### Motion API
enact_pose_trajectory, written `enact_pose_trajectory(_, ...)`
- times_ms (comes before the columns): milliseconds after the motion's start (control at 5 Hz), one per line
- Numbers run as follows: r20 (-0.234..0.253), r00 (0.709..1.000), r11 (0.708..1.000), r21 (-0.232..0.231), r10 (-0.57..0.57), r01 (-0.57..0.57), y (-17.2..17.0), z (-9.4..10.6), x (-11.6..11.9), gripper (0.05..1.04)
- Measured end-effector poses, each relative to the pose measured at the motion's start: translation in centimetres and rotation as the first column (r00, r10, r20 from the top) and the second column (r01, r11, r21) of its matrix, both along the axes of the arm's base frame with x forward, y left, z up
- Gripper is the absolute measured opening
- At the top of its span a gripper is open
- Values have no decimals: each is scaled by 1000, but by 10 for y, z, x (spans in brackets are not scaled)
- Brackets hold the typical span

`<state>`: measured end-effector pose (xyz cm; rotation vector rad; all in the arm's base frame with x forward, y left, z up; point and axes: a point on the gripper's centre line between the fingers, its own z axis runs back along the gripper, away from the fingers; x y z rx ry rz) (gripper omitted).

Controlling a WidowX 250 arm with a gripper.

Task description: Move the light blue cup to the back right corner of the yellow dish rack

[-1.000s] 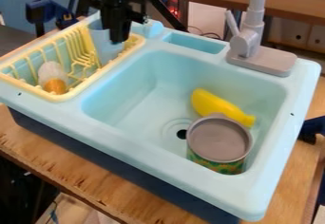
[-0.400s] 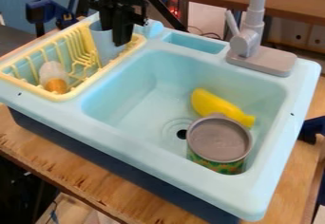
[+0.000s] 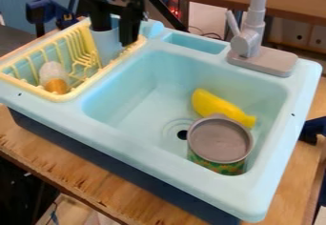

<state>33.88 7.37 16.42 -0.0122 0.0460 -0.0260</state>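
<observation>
The gripper (image 3: 115, 36) hangs over the back right corner of the yellow dish rack (image 3: 71, 97), its two fingers spread apart. Between and just below them stands a light blue cup (image 3: 107, 46), upright in the rack; one finger overlaps its rim at the left, the other is by its right side. Whether they touch it I cannot tell. A white and orange object (image 3: 55, 78) lies in the rack's front left part.
In the light blue sink (image 3: 137, 97), a yellow banana-like toy (image 3: 219, 107) lies behind a grey-topped can (image 3: 219, 140) with a patterned side. A grey faucet (image 3: 253, 47) rises at the sink's back right.
The gripper's fingers have opened wide from close together, one now at each side of the cup's top. The cup and the things in the sink have stayed put.
</observation>
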Motion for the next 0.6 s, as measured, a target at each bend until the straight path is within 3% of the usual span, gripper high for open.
enact_pose_trajectory(200, 34, 998, 999, -6, 45, -45, 0, 24, -10, 1009)
enact_pose_trajectory(400, 29, 996, 995, 58, 82, -84, -9, 40, -28, 1003)
enact_pose_trajectory(600, -31, 999, 996, 91, 26, -23, -40, 39, -36, 1001)
